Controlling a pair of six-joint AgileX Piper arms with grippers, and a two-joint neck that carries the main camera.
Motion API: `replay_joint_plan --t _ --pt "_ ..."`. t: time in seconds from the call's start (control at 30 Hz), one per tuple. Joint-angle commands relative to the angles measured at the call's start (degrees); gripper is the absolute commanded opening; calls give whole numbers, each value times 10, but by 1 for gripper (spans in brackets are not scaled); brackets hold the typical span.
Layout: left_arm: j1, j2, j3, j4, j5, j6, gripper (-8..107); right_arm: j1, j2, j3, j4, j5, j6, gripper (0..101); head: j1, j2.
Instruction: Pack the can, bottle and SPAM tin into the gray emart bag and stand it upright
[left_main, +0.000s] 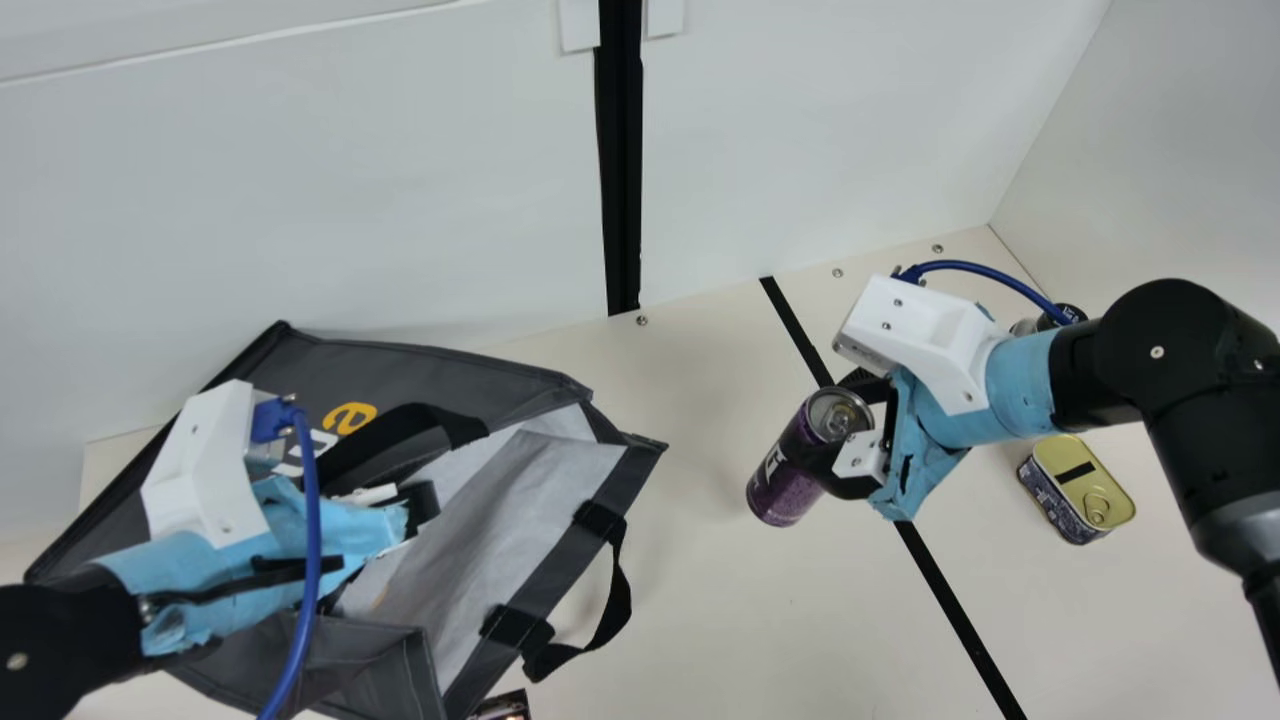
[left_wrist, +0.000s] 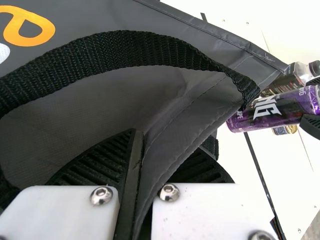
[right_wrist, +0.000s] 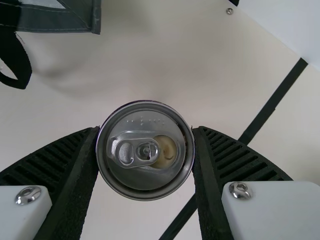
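1. While the white wall panel (left_main: 300, 200) spans the left of the main view, the gray emart bag (left_main: 420, 365) lies at a slant on the table below it, mouth turned toward the right, pale lining exposed.
2. My left gripper (left_main: 415, 505) is at the bag's mouth. Left wrist view: ribbed fingers closed on a fold of dark gray fabric.
3. A black handle (left_main: 620, 600) loops out from the bag's rim over the table. Near the rim, a small dark item (left_main: 505, 705) is cut off by the main view's lower edge; identity cannot be told.
4. Wall, middle: upright black strip (left_main: 620, 150), a white tab on either side of its top. Screw (left_main: 642, 320) in the table just beside its foot.
5. Surface: cream table (left_main: 700, 600), with a black line (left_main: 950, 590) running diagonally across it.
6. The purple can (left_main: 785, 480) is between bag and line, tilted in the main view, gripped around its upper part by my right gripper (left_main: 845, 430). Whether its base touches the surface, I cannot tell.
7. Right of the line: bottle (left_main: 1062, 316), partly hidden behind my right arm; SPAM tin (left_main: 1078, 490) on the table, ring-pull lid showing.
8. Far right: pale side wall (left_main: 1180, 150), meeting the back wall at a corner.
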Motion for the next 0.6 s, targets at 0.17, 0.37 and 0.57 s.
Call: replay_joint_plan --t 0.17,0.37,0.57 --pt "0 0 0 0 0 0 -8 0 -5 9 17 1 3 0 -13 0" --pt "0 0 0 0 0 0 -8 2 -9 9 43 1 16 0 -13 0" --pt "0 0 0 0 0 0 -8 20 -18 5 73 1 41 0 -13 0"
